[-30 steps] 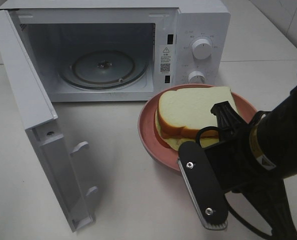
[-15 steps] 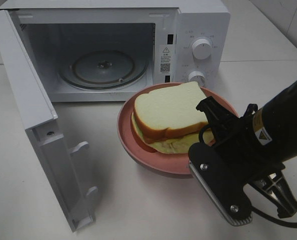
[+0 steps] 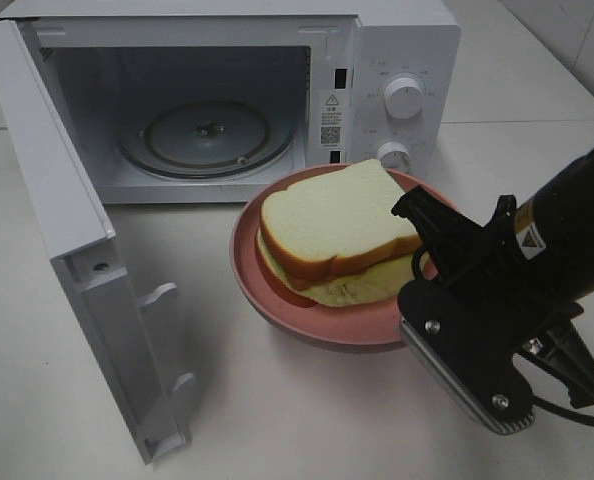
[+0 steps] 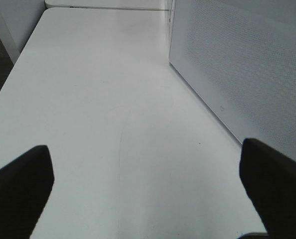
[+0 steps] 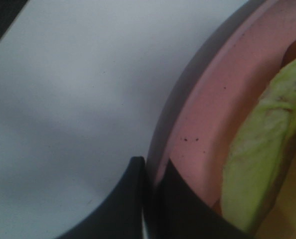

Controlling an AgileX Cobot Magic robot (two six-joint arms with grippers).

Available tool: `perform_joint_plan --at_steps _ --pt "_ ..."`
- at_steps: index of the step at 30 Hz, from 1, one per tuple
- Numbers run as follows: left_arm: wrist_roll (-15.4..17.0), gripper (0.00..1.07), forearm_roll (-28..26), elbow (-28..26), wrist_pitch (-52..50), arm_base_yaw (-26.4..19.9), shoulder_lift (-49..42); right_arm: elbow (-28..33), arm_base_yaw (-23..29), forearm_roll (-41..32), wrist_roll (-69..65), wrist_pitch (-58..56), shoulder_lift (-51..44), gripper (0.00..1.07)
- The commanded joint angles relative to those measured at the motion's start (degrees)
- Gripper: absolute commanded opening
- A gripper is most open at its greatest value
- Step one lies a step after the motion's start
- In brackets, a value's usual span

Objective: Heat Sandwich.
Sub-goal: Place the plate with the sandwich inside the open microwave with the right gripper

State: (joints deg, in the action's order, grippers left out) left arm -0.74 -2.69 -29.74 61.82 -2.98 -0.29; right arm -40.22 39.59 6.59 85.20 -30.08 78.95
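Pinching the pink plate [image 3: 277,290] by its rim, the right claw [image 5: 150,172] is clamped tight, with the sandwich [image 3: 332,220] aboard, before the open microwave [image 3: 397,50] — the left claw [image 4: 147,181] gapes wide, holding nothing.

Right arm [image 3: 567,230] reaches in low from the right, wrist rolled so a flat side of the gripper faces up. The right gripper [image 5: 150,169] is squeezed tight, and as far as I can tell it's pinching the pink plate [image 5: 203,109] by its rim. The left gripper [image 4: 148,189] hangs with its fingers [image 4: 18,191] spread wide apart.
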Motion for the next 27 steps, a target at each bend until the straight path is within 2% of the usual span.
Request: perform_joint_plan --at_steps 1,6,12,27 --pt "0.11 0.96 -0.34 0.11 -0.52 0.29 -0.92 -1.49 -0.34 -0.29 0.92 1.09 0.29 0.00" --pt "0.11 0.96 -0.34 0.11 -0.52 0.29 -0.92 -3.72 -0.23 -1.72 1.15 0.63 2.86 0.00" --pt "0.11 0.96 -0.34 0.11 -0.52 0.29 -0.92 -7.68 -0.23 -7.45 5.96 0.69 6.76 0.00" --pt "0.11 0.96 -0.34 0.11 -0.52 0.29 -0.92 -18.39 -0.23 -8.08 6.93 0.63 16.56 0.00"
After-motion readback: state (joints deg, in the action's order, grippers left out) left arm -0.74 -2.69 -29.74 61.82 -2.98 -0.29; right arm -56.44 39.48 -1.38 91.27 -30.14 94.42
